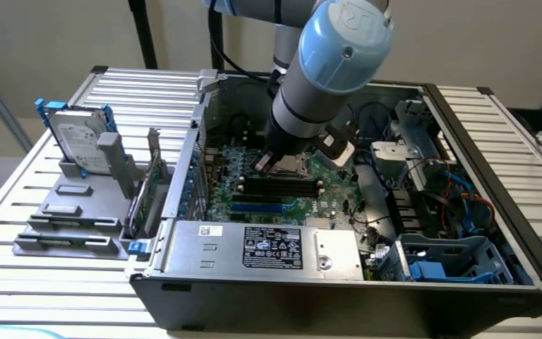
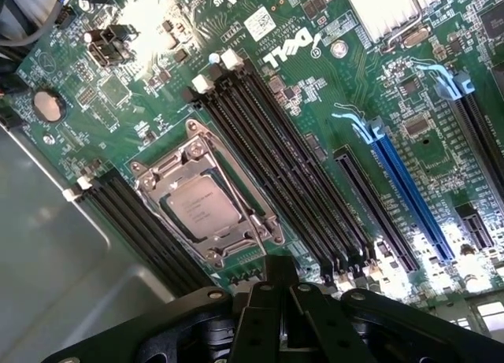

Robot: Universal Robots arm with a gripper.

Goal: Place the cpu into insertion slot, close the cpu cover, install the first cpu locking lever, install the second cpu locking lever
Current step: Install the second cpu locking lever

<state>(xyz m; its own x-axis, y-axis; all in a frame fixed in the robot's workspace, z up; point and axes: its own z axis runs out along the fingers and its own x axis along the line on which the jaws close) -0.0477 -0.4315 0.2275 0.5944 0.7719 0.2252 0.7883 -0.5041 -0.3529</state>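
1. We see the cpu (image 2: 203, 207) seated in the insertion slot (image 2: 206, 201), with the cpu cover (image 2: 197, 160) lying down over it as a silvery frame around the chip's pale top.
2. Our gripper (image 2: 281, 288) sits just beside the insertion slot, on the edge nearest the black memory slots (image 2: 276, 166), fingers together and clamped on nothing we can make out.
3. Risk, as we judge it: thin wire levers (image 2: 248, 213) run along the cover's edges, and closed fingertips so near could skid off one — a lever might spring free or scrape the green circuit board (image 2: 354, 87).
4. A second risk: pressure on the cover while the chip sits slightly askew could harm the socket beneath; whether it is askew we cannot tell.
5. Room around the insertion slot is tight — memory slots flank it on two sides.
6. In the exterior view, the arm (image 1: 313, 92) descends into the computer case (image 1: 346, 296), whose walls, cables and power-supply box (image 1: 262, 247) hem the socket; open space lies mainly straight above it.
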